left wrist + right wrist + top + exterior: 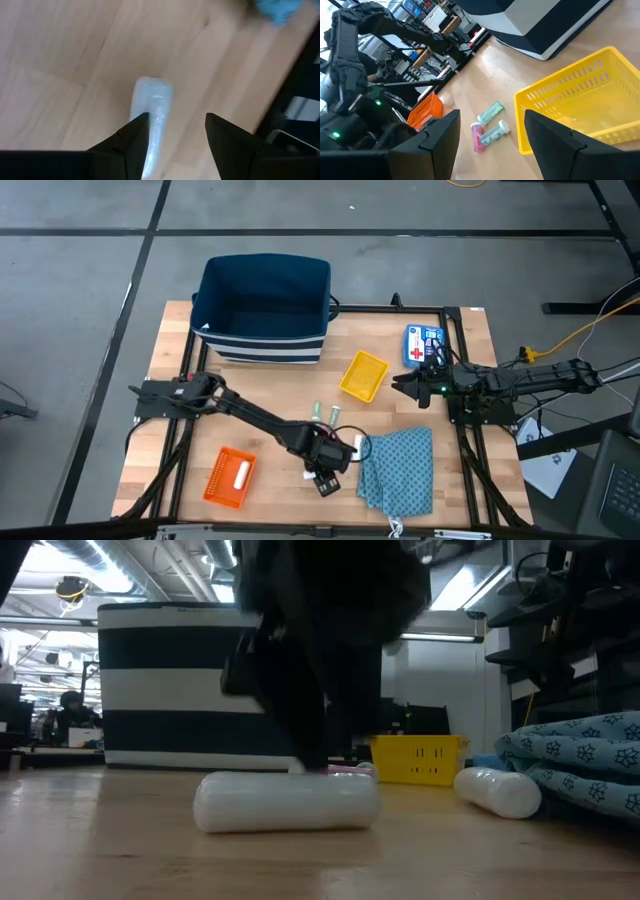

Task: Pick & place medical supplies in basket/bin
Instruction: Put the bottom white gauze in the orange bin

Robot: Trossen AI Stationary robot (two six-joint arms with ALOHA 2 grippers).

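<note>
A white roll (152,107) lies on its side on the wood table; it also shows in the low view (288,802). My left gripper (175,122) is open just above it, near the table's near edge (325,465), with one finger over the roll's near end. A second white roll (497,790) lies beside the teal-blue patterned cloth (400,468). A third roll (241,473) lies in an orange basket (222,490). Small green and pink tubes (490,127) lie mid-table. My right gripper (410,387) is open and empty beside the yellow basket (363,375).
A navy bin with white stripes (265,305) stands at the table's far side. A blue first-aid packet (423,345) lies at the far right. The cloth lies bunched at the near right, close to my left gripper.
</note>
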